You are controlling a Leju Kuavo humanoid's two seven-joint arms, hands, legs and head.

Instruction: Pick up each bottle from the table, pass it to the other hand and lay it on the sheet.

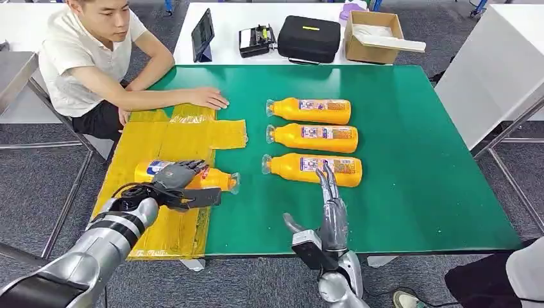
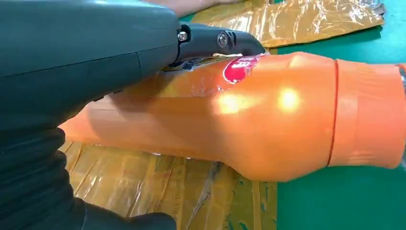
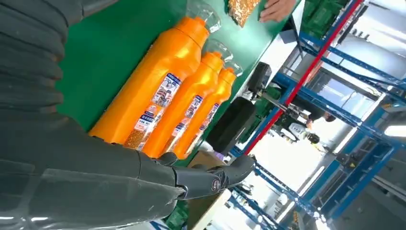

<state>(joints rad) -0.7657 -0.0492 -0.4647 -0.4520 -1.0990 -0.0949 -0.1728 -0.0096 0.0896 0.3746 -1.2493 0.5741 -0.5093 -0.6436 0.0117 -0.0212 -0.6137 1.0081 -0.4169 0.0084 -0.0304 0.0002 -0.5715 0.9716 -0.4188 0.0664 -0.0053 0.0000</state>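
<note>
An orange bottle (image 1: 215,179) (image 2: 287,110) lies on its side on the yellow sheet (image 1: 160,138) (image 2: 158,187), its clear cap reaching over the sheet's edge onto the green table (image 1: 423,160). My left hand (image 1: 181,178) (image 2: 72,62) lies over this bottle. Its fingers (image 2: 215,40) stretch across the top and its thumb stands off below. Three more orange bottles lie side by side on the green: far (image 1: 311,110), middle (image 1: 314,136), near (image 1: 314,168) (image 3: 158,86). My right hand (image 1: 330,208) (image 3: 72,167) is open, its fingertips raised in front of the near bottle.
A person sits at the far left, one hand (image 1: 208,97) flat on the table beside the sheet. The white table behind carries a tablet (image 1: 203,35), a black case (image 1: 308,38) and a cardboard box (image 1: 373,37). The green table's right end is bare.
</note>
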